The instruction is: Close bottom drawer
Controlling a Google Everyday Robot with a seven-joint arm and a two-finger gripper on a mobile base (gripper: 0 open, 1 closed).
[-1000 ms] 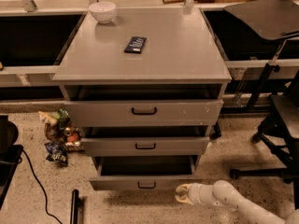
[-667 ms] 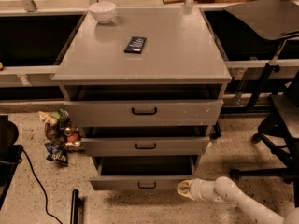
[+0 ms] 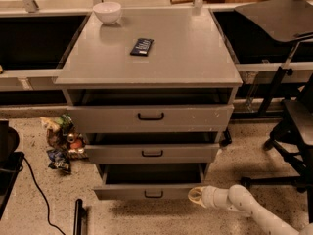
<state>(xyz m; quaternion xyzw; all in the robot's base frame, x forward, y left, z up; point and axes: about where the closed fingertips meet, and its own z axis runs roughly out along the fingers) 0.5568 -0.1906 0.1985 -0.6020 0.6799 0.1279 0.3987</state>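
Three grey drawers: one bottom drawer (image 3: pixel 149 192) just left of the one gripper (image 3: pixel 196 196), one middle drawer (image 3: pixel 151 153) and one top drawer (image 3: pixel 150 116) above it. One white bowl (image 3: pixel 107 11) and one dark packet (image 3: pixel 142 46) sit well up and left of it

The pincer (image 3: pixel 196 196) has crept slightly upward in the camera view since a second ago, and now sits just beside the right end of the bottom drawer (image 3: pixel 146 193) front. The pale arm (image 3: pixel 242 203) behind it has risen a touch along with it.
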